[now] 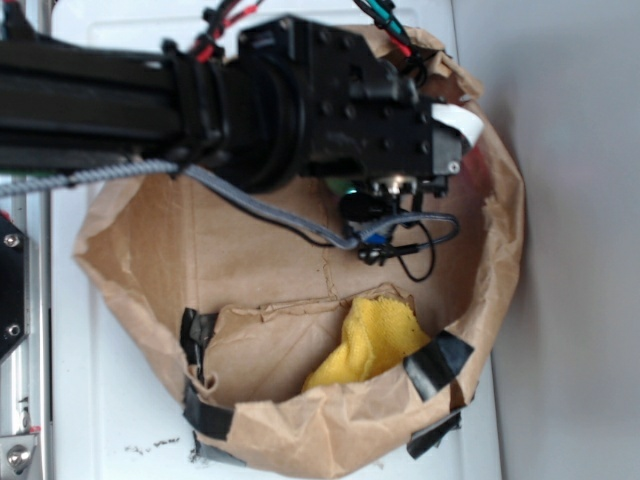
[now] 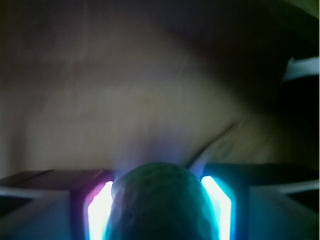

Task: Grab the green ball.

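In the wrist view the green ball, dark mint with a dimpled skin, fills the gap between the two glowing fingers. My gripper is shut on it, and both pads press against its sides. The ball's lower half is cut off by the frame's bottom edge. In the exterior view the black arm reaches from the left over the paper bag. Only a sliver of the green ball peeks out under the wrist, and the fingers are hidden beneath the arm.
A brown paper bag with a rolled-down rim and black tape patches surrounds the gripper. A yellow cloth lies inside near the front wall. Loose cables hang under the wrist. The bag rests on a white surface.
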`<action>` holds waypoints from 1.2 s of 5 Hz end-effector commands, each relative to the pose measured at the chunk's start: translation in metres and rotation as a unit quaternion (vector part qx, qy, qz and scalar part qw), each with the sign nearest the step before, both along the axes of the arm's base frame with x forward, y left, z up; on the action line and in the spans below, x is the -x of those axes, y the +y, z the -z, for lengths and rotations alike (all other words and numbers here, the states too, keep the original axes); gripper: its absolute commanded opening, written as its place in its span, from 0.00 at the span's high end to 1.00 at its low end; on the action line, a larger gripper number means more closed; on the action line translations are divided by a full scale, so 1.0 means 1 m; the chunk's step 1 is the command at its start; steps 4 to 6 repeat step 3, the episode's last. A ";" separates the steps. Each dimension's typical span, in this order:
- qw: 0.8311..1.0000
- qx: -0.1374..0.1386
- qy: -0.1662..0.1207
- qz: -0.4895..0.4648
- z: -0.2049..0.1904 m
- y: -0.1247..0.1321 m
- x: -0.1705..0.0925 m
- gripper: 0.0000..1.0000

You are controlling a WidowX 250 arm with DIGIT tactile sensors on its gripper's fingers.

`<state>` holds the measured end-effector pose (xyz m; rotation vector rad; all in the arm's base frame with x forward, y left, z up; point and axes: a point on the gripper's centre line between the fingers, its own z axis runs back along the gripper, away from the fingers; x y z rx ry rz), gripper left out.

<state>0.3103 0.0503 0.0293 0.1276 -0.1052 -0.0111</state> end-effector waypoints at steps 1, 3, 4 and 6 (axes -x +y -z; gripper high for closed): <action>0.998 0.042 -0.053 0.020 -0.098 -0.007 0.029 1.00; 0.997 0.062 -0.022 0.047 -0.127 -0.006 0.078 1.00; 0.997 0.062 -0.022 0.047 -0.127 -0.006 0.078 1.00; 0.997 0.062 -0.022 0.047 -0.127 -0.006 0.078 1.00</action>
